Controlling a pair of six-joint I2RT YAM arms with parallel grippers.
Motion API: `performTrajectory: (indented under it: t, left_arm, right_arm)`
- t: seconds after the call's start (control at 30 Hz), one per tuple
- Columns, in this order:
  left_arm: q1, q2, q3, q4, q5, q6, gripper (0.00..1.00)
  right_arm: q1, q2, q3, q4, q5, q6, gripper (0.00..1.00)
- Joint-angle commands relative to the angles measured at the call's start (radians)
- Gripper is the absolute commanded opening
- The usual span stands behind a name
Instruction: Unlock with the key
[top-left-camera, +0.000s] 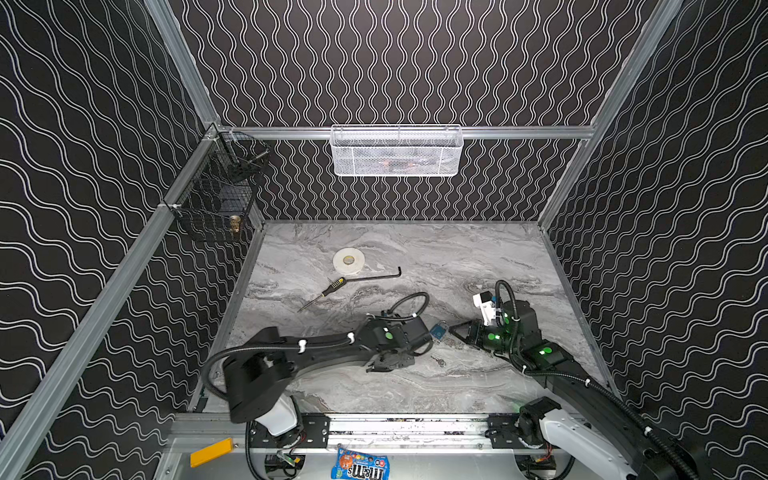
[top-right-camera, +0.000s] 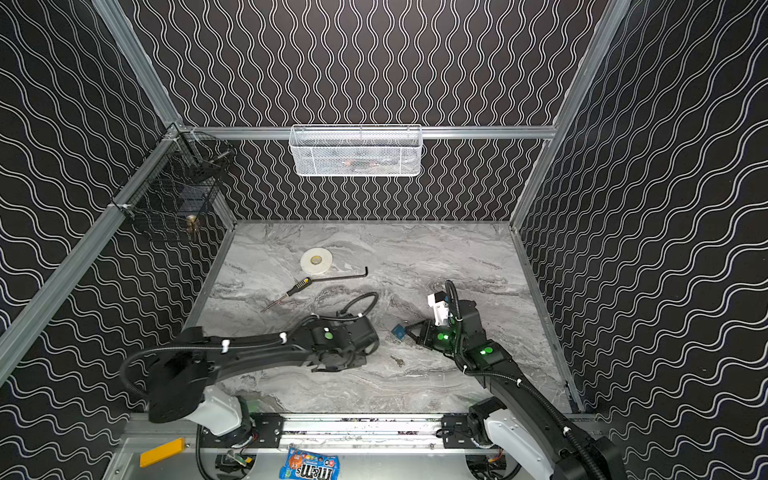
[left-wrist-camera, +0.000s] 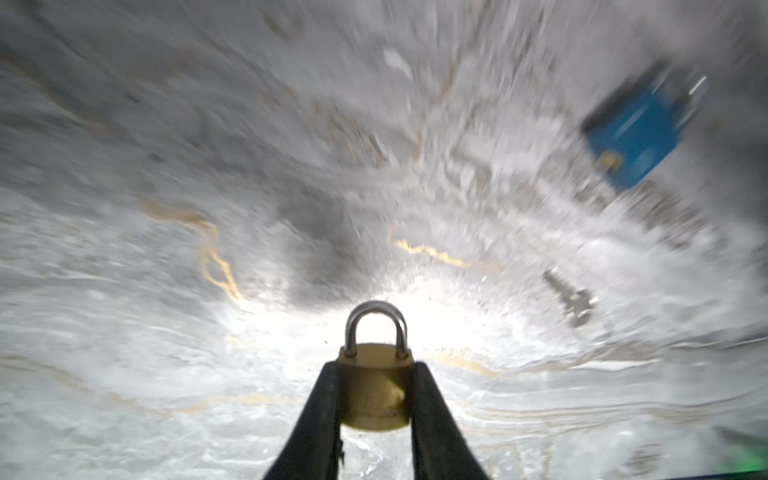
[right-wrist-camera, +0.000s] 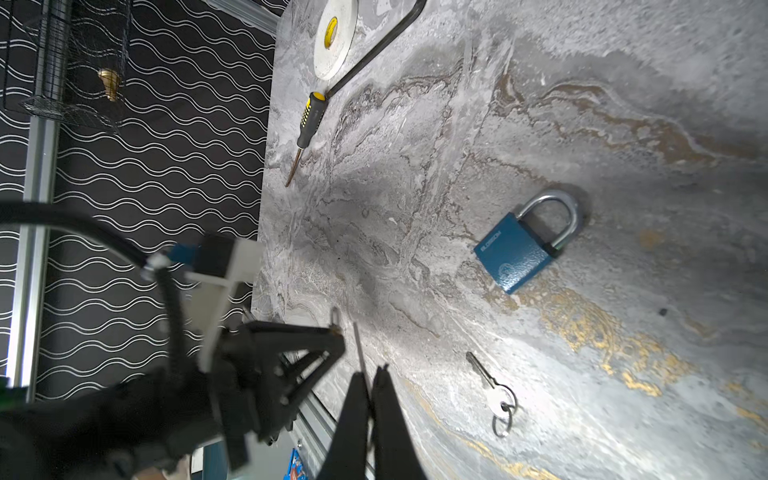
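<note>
My left gripper is shut on a brass padlock, its steel shackle pointing away from the fingers. In both top views this gripper hangs low over the marble table's middle front. A blue padlock lies flat on the table, just off the tips of my right gripper. A silver key on a ring lies on the table nearer the front, between the two grippers. The right gripper is shut, and a thin metal blade, seemingly a second key seen edge on, sticks out from between its fingers.
A white tape roll, a black-and-yellow screwdriver and a long hex key lie at the table's back left. A white mesh basket hangs on the back wall, a black wire basket on the left. A candy bag lies beyond the front rail.
</note>
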Motion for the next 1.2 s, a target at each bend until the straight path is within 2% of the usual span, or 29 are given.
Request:
performTrajectory:
  t: [0.0, 0.23, 0.4, 0.6, 0.77, 1.0, 1.17]
  left_arm:
    - [0.045, -0.083, -0.025, 0.066, -0.055, -0.054, 0.13]
    - [0.142, -0.189, -0.001, 0.091, -0.086, -0.080, 0.09]
    - [0.166, -0.242, -0.011, 0.127, -0.085, -0.143, 0.07]
    - [0.166, -0.313, -0.037, 0.156, -0.125, -0.228, 0.03]
    - [0.165, -0.344, -0.059, 0.181, -0.135, -0.283, 0.00]
    - [0.166, -0.344, -0.056, 0.229, -0.129, -0.299, 0.00]
    - [0.166, -0.335, -0.066, 0.244, -0.131, -0.322, 0.00]
  right_arm:
    - [0.077, 0.016, 0.026, 0.064, 0.092, 0.015, 0.00]
    - [0.324, 0.088, 0.069, 0.181, 0.361, 0.085, 0.00]
    - [0.423, 0.143, 0.070, 0.291, 0.482, 0.181, 0.00]
    - [0.547, 0.203, 0.079, 0.389, 0.659, 0.240, 0.00]
    - [0.601, 0.275, 0.110, 0.480, 0.732, 0.237, 0.00]
    - [0.676, 0.372, 0.149, 0.583, 0.795, 0.190, 0.00]
    - [0.688, 0.414, 0.156, 0.628, 0.796, 0.189, 0.00]
